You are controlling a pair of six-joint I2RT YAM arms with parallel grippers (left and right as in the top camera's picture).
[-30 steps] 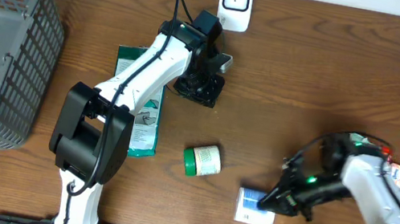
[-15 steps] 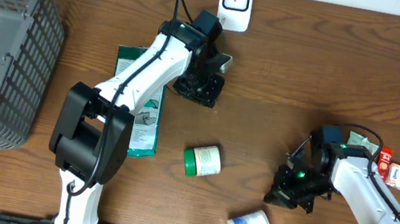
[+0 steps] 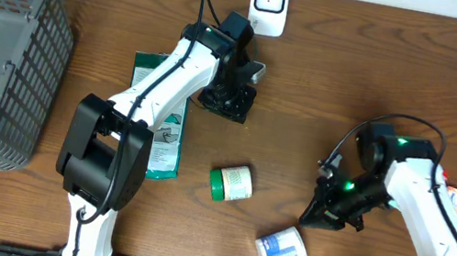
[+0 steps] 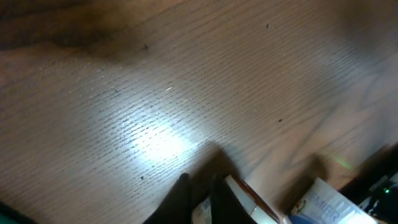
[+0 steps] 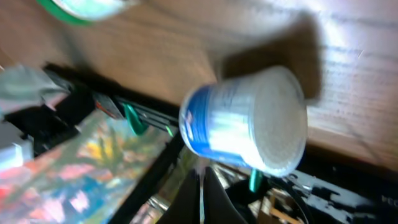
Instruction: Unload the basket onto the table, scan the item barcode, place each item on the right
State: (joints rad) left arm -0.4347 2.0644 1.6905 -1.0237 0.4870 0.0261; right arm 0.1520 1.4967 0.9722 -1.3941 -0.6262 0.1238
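**Desk:** Where's the item from your end?

**Operator:** The blue-and-white tub (image 3: 282, 251) lies on its side on the table (image 3: 357, 84), near the front edge, free of both arms. My right gripper (image 3: 322, 216) hangs just beside it on the scanner side, fingers pressed together on nothing. The scanner (image 3: 268, 3) is well apart, at the far edge.

**Desk:** And the left?

**Operator:** The left gripper (image 3: 231, 102) sits just below the scanner, its fingers almost together. That wrist view is blurred. The green-lidded jar shows next to the fingers, and I can't tell whether it's pinched.

**Desk:** How would you take the tub?

**Operator:** I'd spread the right jaws wide first, because it's a round, straight-sided tub, about equally wide at both ends. Smooth printed plastic on polished wood will likely roll if I nudge it. So I'd come down across the wall, one finger on each side, and grip mid-wall and lightly, since thin plastic probably dents. I can't find the barcode in either view, so I expect to turn the wall toward the scanner's window once it's lifted.

**Desk:** Anything in the way?

**Operator:** The green-lidded jar (image 3: 230, 182) lies near the line from tub to scanner, and my left arm crosses a flat green packet (image 3: 163, 140); I'd carry high and wide of both
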